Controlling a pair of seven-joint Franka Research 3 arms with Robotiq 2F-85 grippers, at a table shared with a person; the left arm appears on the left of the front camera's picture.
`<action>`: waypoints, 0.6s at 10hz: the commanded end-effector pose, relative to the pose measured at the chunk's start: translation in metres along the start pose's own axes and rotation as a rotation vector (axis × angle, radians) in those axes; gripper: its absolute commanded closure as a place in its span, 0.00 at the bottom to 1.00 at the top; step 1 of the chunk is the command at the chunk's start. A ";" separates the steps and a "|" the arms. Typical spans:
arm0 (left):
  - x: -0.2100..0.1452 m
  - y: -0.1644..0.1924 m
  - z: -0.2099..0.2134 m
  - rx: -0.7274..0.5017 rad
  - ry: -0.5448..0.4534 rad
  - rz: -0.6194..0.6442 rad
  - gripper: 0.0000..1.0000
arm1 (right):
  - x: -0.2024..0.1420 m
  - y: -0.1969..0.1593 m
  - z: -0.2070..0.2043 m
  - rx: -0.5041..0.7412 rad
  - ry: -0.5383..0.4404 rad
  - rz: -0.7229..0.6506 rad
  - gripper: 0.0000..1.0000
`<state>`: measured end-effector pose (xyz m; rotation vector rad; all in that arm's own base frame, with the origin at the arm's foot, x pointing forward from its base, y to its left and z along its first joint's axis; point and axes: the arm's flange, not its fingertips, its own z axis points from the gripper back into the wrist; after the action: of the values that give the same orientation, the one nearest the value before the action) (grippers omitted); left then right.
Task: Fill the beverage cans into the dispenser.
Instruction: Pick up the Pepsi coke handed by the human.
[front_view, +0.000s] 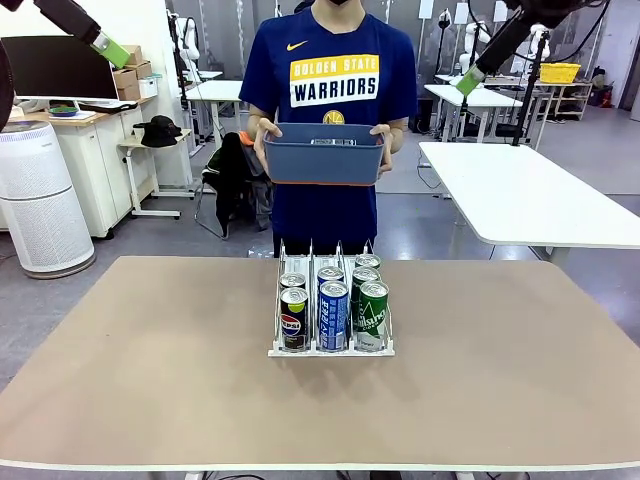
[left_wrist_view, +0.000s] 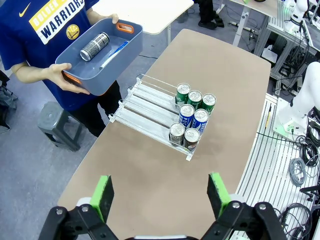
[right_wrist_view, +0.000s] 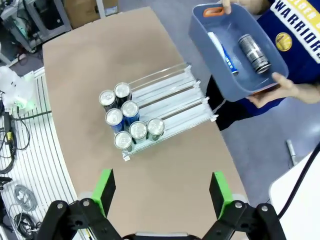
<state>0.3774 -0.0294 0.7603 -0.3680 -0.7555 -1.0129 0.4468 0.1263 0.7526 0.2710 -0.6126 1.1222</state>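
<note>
Our left fingers (left_wrist_view: 104, 195) and right fingers (right_wrist_view: 105, 189) are spread wide and empty, high above the dispenser (left_wrist_view: 145, 107). The tabletop (front_view: 150, 340) carries the dispenser. Behind it a person holds a blue bin (front_view: 323, 155) with one spare can (left_wrist_view: 94, 46). Seven beverage cans (front_view: 333, 315) stand at its front. We judge that the next one should go in upright at a lane's rear.

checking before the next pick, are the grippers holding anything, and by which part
Nothing: the left gripper and right gripper hang open and empty above the table. The person's hands grip the dark blue bin by its two short ends.
</note>
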 end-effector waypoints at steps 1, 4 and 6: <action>-0.001 -0.001 0.000 0.002 0.012 0.007 0.00 | -0.007 -0.010 0.006 -0.006 -0.056 -0.021 0.00; -0.001 -0.001 0.000 0.002 0.012 0.007 0.00 | -0.001 -0.004 0.006 -0.012 -0.014 -0.008 0.00; -0.001 -0.001 0.000 0.002 0.012 0.007 0.00 | -0.001 -0.004 0.006 -0.012 -0.014 -0.008 0.00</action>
<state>0.3774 -0.0294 0.7603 -0.3680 -0.7555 -1.0129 0.4491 0.1221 0.7569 0.2759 -0.6304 1.1081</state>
